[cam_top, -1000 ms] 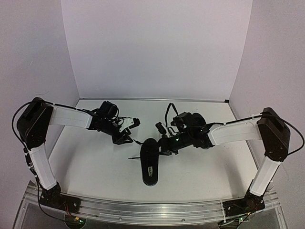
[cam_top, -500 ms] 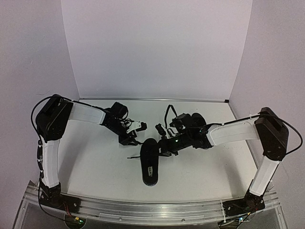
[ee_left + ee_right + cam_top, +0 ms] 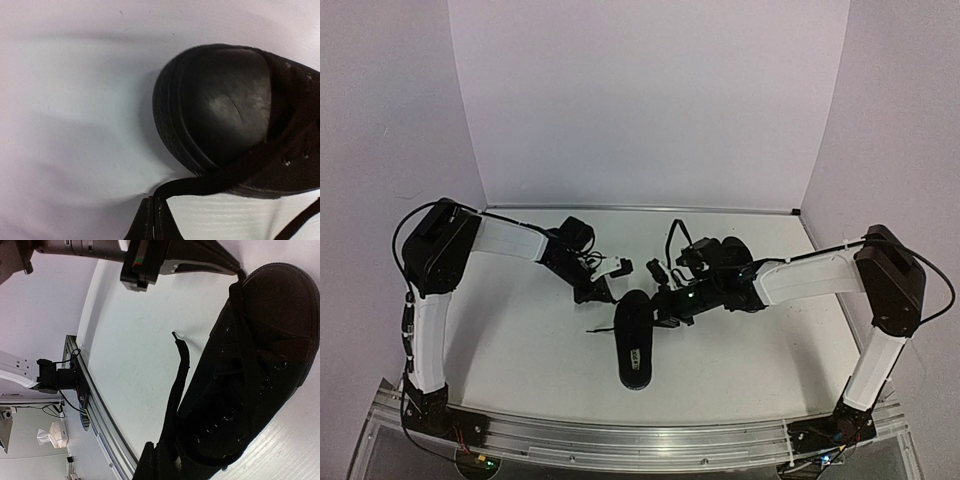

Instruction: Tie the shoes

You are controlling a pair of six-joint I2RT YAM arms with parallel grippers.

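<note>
One black lace-up shoe lies lengthwise mid-table; no second shoe shows. My left gripper sits at the shoe's far left end, by the toe cap. It is shut on a thin black lace that curves slackly to the shoe. My right gripper is at the shoe's right side. It is shut on the other lace, whose free end lies loose on the table. The shoe's eyelets and the left gripper show in the right wrist view.
White walls close the table at the back and both sides. A metal rail runs along the near edge, with both arm bases on it. The white tabletop surrounds the shoe.
My left arm has swung in and its gripper has moved a little right, closer to the shoe's toe. The right arm and the shoe have stayed put.
</note>
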